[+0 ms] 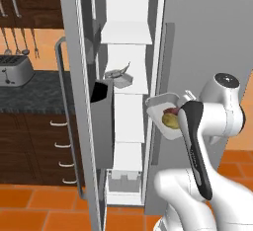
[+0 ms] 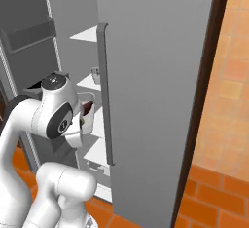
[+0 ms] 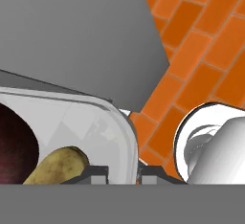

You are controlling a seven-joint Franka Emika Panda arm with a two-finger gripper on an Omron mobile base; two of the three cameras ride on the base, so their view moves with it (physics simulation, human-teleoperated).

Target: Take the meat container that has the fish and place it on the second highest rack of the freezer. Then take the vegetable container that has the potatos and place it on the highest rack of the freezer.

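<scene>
Pinching the rim of a white tub [image 3: 115,132], the hand [image 3: 123,170] has one dark fingertip [image 3: 98,170] inside the wall and the other outside, pressed together on the thin edge. The tub is glossy, with rounded corners. Inside lie a yellow-tan lumpy potato [image 3: 60,165] and a dark red rounded piece [image 3: 14,146] beside it; the bottom edge of the hand view cuts both off, so their full shapes cannot be made out.

From the left base view the tub [image 1: 160,104] is held roughly upright, its opening facing up, in the air just in front of the open freezer [image 1: 197,22] — about level with the shelves in the middle of the stack. The arm's dark-jointed wrist covers the tub's right side there, and in the right base view the arm's round joint hides most of it.

The forearm rises from the lower part of the picture and bends at the elbow toward the freezer's white interior. On a shelf [image 1: 129,84] further in sits a second white tub [image 1: 121,79] with a grey shape on it, too small to tell. The highest rack [image 1: 126,33] lies well above the held tub.
</scene>
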